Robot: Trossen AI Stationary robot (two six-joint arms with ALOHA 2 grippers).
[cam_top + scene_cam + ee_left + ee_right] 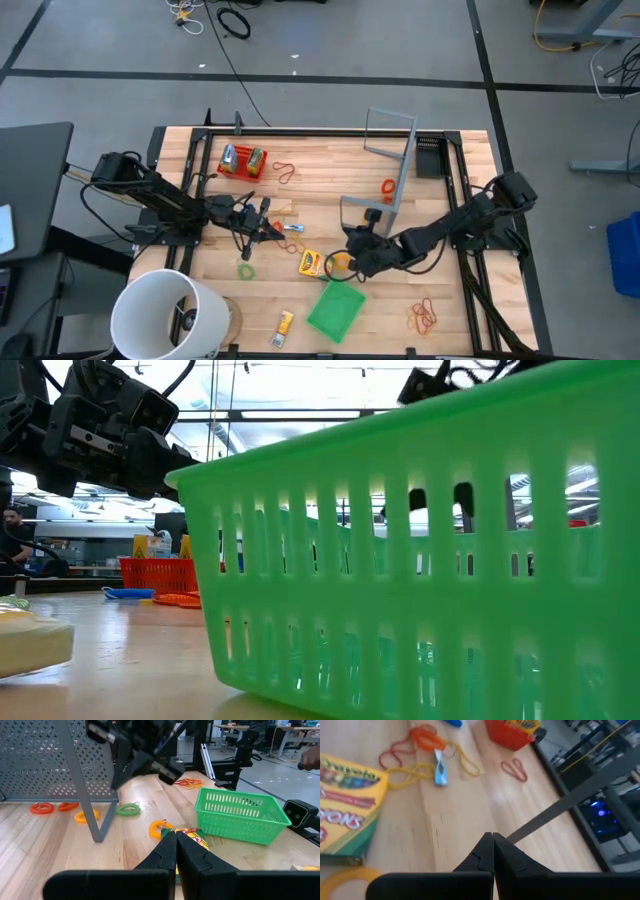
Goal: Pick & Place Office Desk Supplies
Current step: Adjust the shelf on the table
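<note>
My left gripper [268,214] hangs shut over the table's middle left; in its wrist view the shut fingers [176,842] point at the yellow-green crayon box [194,836] and a yellow ring [159,827]. My right gripper [356,246] is shut and empty beside the same crayon box [312,263] and yellow ring [341,262]; its wrist view [492,841] shows the box [346,810] lying flat. Loose orange, red and yellow rubber bands [422,747] and a blue clip [440,773] lie on the wood. More bands [425,318] lie near the right front.
A green slotted basket [336,311] sits at the near edge and fills the low view [420,560]. The grey perforated metal box [392,165] stands at the far middle, with coiled rings [82,815] beside it. A white bucket [165,316] stands front left, and an orange tray [243,160] far left.
</note>
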